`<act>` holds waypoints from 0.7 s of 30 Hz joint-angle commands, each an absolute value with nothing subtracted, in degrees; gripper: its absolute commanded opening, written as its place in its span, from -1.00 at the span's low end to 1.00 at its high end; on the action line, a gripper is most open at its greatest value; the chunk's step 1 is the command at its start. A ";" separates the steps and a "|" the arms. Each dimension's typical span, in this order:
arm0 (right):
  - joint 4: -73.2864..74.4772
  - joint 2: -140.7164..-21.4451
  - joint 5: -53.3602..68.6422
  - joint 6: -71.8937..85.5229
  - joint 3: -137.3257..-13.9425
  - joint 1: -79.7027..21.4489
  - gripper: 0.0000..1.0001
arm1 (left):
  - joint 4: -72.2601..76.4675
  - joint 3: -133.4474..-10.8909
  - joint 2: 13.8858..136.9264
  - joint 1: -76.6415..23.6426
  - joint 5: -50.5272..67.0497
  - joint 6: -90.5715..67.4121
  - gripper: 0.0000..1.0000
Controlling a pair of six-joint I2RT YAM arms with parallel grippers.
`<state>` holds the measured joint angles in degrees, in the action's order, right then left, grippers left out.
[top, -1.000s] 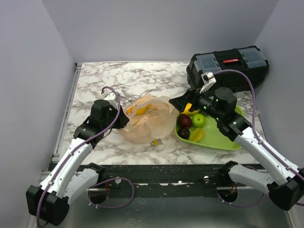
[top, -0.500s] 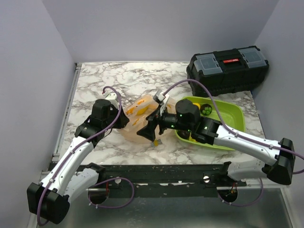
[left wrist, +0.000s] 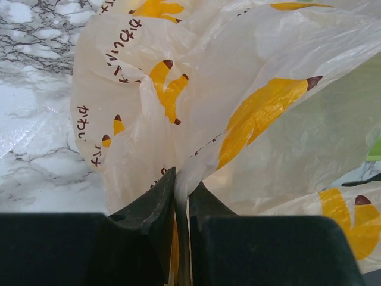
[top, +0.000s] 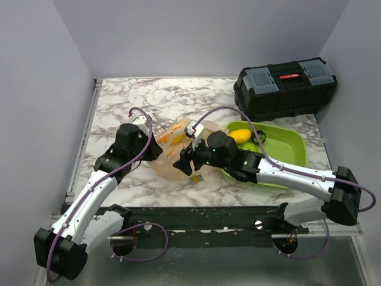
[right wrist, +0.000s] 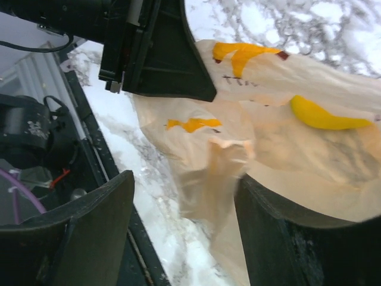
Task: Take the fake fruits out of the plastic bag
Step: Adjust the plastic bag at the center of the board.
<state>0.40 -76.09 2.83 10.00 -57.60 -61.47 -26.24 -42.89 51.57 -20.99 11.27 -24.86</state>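
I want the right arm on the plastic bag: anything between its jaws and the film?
Nothing visible. The right gripper has its jaws open, with a raised fold of the plastic bag directly ahead between them. The left gripper pinches the bag off to one side, clear of that gap.

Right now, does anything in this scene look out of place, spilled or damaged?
A small yellow-and-grey clip-like object lies loose on the marble table by the near edge of the plastic bag. The bag is bunched where the left gripper pinches a fold. Nothing looks spilled or damaged.
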 commanded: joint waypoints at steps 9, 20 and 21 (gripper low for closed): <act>-8.71 -92.70 7.31 8.86 -58.14 -74.78 -0.91 | -27.07 -47.13 53.09 -20.48 9.62 -23.53 -0.77; -10.23 -94.77 1.40 10.25 -58.72 -75.93 -0.21 | -26.35 -41.49 50.84 -20.39 7.65 -25.54 -0.92; -10.06 -93.24 0.41 9.90 -58.30 -75.91 -0.08 | -26.13 -40.98 50.59 -20.39 7.77 -25.95 -0.93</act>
